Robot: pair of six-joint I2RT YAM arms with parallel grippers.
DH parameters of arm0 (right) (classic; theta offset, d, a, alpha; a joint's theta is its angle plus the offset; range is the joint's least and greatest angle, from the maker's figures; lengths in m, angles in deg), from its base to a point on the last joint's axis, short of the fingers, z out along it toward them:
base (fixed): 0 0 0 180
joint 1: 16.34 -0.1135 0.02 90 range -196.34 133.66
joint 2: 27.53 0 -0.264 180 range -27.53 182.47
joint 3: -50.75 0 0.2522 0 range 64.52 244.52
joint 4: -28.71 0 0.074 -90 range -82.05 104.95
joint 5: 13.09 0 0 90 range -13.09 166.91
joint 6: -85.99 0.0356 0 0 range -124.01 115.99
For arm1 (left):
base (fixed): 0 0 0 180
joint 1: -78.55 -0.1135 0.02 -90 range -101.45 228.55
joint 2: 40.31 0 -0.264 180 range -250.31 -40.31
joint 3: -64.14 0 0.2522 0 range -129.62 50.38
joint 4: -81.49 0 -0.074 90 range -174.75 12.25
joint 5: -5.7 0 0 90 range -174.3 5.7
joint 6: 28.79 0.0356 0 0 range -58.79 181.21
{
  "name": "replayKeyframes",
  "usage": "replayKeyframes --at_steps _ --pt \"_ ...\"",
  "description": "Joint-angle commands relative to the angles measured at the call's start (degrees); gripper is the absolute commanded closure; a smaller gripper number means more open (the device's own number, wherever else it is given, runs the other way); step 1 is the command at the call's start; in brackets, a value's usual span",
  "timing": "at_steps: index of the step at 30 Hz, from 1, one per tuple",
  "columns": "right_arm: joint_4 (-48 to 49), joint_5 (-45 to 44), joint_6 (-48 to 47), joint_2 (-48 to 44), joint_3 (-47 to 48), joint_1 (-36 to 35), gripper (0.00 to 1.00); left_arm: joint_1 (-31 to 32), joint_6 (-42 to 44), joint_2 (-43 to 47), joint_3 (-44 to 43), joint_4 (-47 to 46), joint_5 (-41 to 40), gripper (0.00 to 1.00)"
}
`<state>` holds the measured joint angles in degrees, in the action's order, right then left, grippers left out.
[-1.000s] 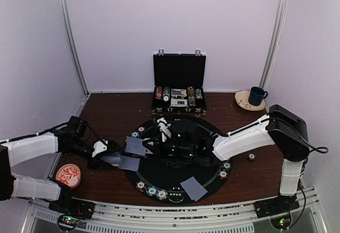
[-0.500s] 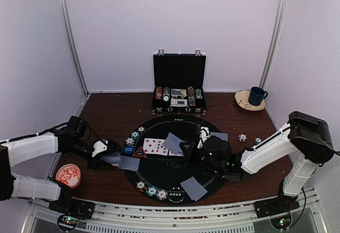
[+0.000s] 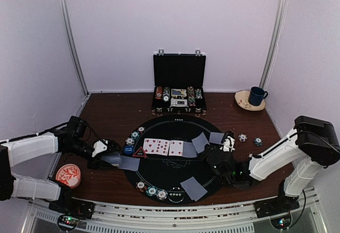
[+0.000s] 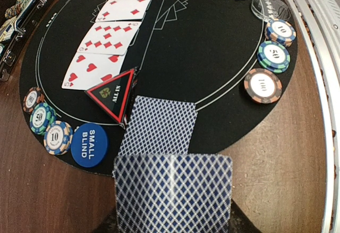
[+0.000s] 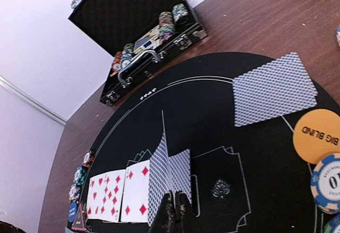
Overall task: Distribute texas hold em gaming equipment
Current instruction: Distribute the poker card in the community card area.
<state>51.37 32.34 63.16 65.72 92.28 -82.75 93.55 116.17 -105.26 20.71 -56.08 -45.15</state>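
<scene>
On the black round mat [image 3: 175, 172] three red cards [image 3: 164, 147] lie face up in a row, with a face-down card [image 5: 182, 173] beside them. My right gripper [image 5: 174, 196] is shut on one blue-backed card [image 5: 160, 177] that stands on edge over that row, right of centre [image 3: 200, 142]. At the mat's left edge, my left gripper [image 3: 109, 159] holds a stack of playing cards [image 4: 172, 190], which hides its fingers. Just ahead of it lie a face-down card [image 4: 158, 124], the red triangle marker [image 4: 112, 94], a blue button [image 4: 88, 144] and chips [image 4: 43, 118].
The open black briefcase [image 3: 179, 86] stands at the back. A red-and-white dish [image 3: 68, 174] sits near left, a blue mug [image 3: 258, 95] far right. More chips [image 4: 273, 56] line the mat's near edge. An orange button [image 5: 317, 135] and a face-down card [image 5: 273, 89] lie right.
My right arm has drawn back from the mat's left side to its right. The face-up cards now show, and a third red card and a face-down one lie there. The left arm is still.
</scene>
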Motion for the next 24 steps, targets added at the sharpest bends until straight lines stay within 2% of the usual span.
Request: replayKeyframes --at_steps 1,9,24 --pt "-11.7 -7.8 8.4 0.1 2.1 -1.0 1.00 0.0 -0.6 0.5 -0.3 -1.4 0.5 0.86" --pt "-19.1 -10.0 15.1 1.8 3.8 -1.3 1.00 0.1 -0.6 0.5 -0.3 -1.4 0.5 0.86" --pt "-25.0 -8.6 17.5 7.7 9.0 -0.8 1.00 0.1 -0.5 0.5 -0.3 -1.4 0.5 0.86"
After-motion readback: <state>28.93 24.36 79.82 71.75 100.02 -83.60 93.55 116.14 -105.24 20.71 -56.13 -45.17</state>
